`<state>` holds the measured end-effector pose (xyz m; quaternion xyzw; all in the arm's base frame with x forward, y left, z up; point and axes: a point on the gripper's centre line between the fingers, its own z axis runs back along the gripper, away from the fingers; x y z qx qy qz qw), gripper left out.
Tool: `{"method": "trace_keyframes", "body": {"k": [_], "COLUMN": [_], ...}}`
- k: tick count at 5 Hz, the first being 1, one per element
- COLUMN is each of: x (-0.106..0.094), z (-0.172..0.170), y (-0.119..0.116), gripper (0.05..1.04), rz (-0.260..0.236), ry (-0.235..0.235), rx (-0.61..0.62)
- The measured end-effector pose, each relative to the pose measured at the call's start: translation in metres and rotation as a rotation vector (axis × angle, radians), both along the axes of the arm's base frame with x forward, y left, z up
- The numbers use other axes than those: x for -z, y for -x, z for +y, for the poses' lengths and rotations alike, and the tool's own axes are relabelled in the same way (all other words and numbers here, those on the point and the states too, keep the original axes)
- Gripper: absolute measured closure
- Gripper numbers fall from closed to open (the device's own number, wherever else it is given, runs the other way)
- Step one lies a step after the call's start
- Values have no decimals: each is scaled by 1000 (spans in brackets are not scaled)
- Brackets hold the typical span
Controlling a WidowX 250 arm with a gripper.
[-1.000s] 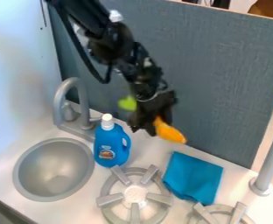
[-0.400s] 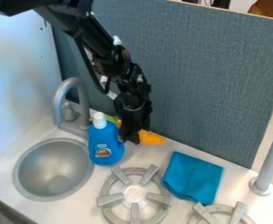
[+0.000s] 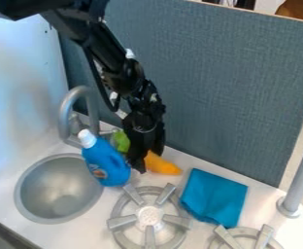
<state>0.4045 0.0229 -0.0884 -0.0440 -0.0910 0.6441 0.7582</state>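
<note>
Bottle (image 3: 107,163) has tilted away, beside the pincer (image 3: 148,163) gripping the carrot (image 3: 163,166).

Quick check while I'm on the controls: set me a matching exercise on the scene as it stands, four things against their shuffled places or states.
Things
1. Blue bottle
2. Orange item
3. Blue cloth
4. Faucet

Places or states
A. Partly behind the gripper
B. Grey and arched, by the sink
C. Tilted, white cap leaning to the picture's left
D. Spread on the counter, beside a burner

Pairs: 1-C; 2-A; 3-D; 4-B
</note>
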Motion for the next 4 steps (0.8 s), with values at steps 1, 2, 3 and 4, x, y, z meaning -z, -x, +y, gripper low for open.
{"method": "trace_keyframes", "body": {"k": [1, 2, 3, 4], "x": [-7, -32, -59, -107], "z": [-10, -14, -30, -57], "y": [6, 0, 0, 16], "gripper": [72, 72, 72, 72], "rz": [-15, -101, -188, -214], "ry": [2, 6, -51, -185], "rx": [32, 106, 240, 518]}}
